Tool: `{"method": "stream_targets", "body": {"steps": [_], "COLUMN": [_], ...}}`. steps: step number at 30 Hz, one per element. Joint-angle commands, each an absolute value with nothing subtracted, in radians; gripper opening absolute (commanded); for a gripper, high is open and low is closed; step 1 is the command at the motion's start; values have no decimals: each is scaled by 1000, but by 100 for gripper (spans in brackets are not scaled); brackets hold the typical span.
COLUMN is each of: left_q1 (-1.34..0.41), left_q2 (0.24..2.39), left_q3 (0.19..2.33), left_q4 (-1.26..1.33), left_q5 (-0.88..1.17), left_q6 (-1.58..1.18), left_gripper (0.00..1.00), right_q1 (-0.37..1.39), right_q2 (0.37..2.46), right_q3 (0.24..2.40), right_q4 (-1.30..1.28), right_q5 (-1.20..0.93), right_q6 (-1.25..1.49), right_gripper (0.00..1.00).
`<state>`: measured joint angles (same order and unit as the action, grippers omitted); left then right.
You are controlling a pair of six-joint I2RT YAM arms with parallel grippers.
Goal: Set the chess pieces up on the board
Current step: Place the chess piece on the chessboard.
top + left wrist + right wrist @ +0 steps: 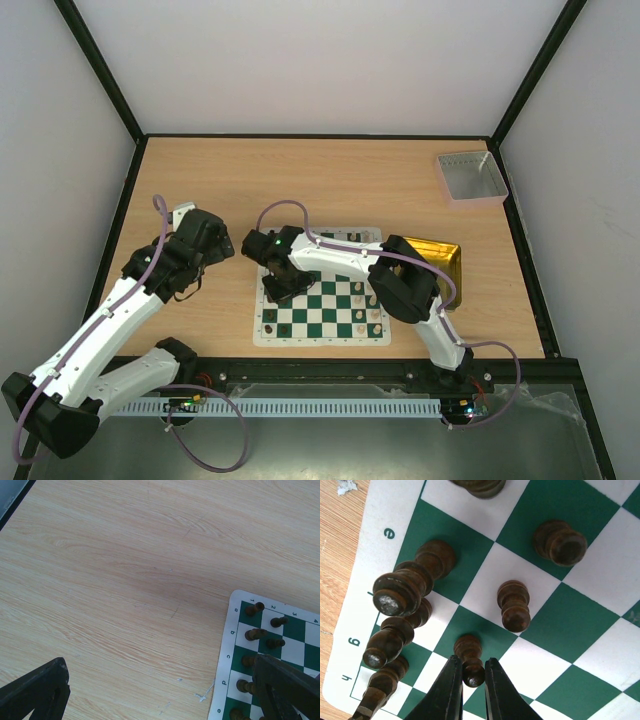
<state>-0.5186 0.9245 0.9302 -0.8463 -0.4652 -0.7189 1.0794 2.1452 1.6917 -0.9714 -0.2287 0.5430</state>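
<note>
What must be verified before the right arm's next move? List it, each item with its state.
1. Right pincer shut on the small dark brown wooden pawn: ok.
2. Pawn lifted off the flat green-and-white chess mat: cannot tell.
3. Nearest other dark piece apart from the fingers: ok.
4. Left pincer open, holding nothing: ok.
5. Mat fully visible from above: not ok, right arm covers part.
</note>
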Motion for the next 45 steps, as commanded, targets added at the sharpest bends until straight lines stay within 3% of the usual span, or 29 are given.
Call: {"method": "stream_targets", "body": {"steps": [1,45], "left_q1": [-523,-526], "left_q2": [921,930], "left_q3": [942,939], "left_q4": [-859,-850], "left_q5": [-486,-479], "left_q6": [-726,-722], "left_gripper": [99,99], "right_q1": [1073,1066], "right_q2": [2132,2102], "right_q3": [1706,1688], "right_q4": [-1020,-1008], "right_q5": [-178,-206], "right_q6": [553,546], "right_gripper": [9,7]}}
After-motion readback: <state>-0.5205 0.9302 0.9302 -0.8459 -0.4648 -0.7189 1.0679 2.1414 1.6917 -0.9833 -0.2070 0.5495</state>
